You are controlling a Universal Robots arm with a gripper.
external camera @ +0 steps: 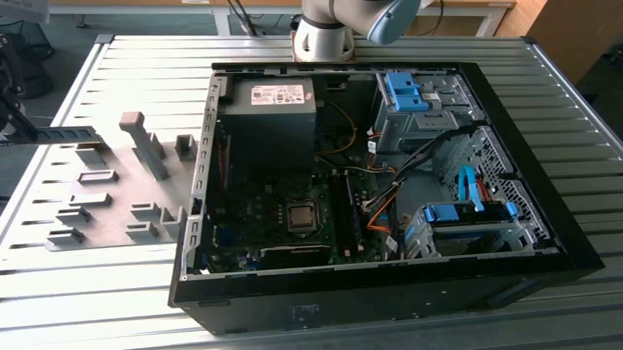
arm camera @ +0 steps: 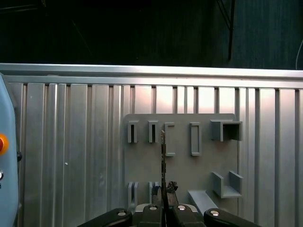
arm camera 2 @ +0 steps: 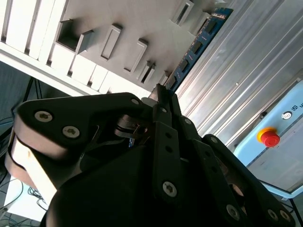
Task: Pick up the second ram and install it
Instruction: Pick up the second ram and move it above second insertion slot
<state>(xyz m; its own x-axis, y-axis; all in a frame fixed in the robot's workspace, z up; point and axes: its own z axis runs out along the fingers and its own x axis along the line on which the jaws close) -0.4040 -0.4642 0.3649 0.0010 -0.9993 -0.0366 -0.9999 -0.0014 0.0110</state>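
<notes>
My gripper (arm camera 2: 163, 97) is shut on the second ram (arm camera 2: 199, 42), a thin blue board with dark chips that sticks out straight beyond the fingertips. In the first wrist view the second ram (arm camera: 163, 156) appears edge-on, rising from the gripper (arm camera: 164, 191) over the grey holder plate (arm camera: 142, 165). In the exterior view the second ram (external camera: 60, 135) hangs level above the far corner of the holder plate (external camera: 107, 197), at the exterior view's left and well away from the open computer case (external camera: 574, 240). The motherboard (external camera: 282, 200) lies inside the case with long dark memory slots (external camera: 341, 208) beside the processor socket.
The holder plate carries several grey blocks and one tall post (external camera: 151, 149). Inside the case are a power supply (external camera: 271, 109), light-blue drive clips (external camera: 404, 91) and cables (external camera: 389, 197). The arm's base (external camera: 324, 33) stands behind the case. A red stop button (arm camera 2: 270, 137) sits beside the slatted table.
</notes>
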